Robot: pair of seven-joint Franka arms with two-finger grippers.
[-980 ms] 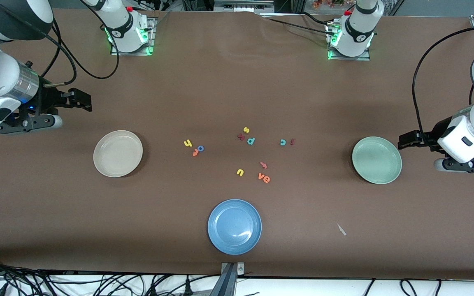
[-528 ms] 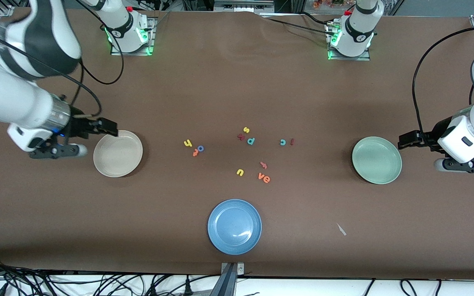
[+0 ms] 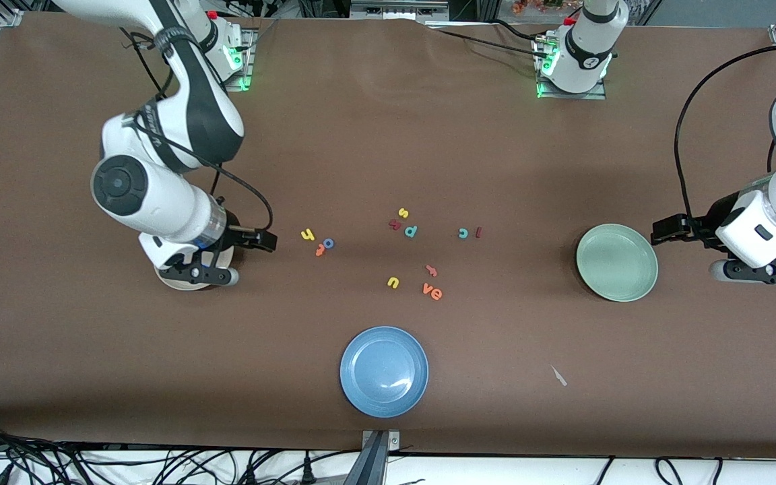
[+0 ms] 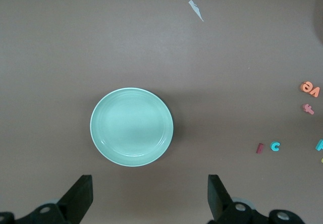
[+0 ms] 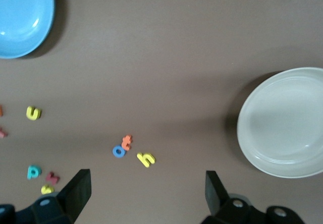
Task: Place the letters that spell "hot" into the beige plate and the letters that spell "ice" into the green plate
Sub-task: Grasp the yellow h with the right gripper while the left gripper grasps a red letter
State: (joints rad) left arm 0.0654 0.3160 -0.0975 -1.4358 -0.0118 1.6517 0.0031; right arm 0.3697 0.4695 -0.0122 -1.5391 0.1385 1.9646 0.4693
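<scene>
beige plate (mostly arm-covered)

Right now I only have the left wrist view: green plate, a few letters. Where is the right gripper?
Observer: The right gripper is open over the table, between the beige plate and the yellow h.
Operator: Anything in that plate?
Observer: No, it holds no letters.
Operator: Where are o and t?
Observer: The blue o and orange t lie side by side, close beside the h, slightly nearer the front camera.
</scene>
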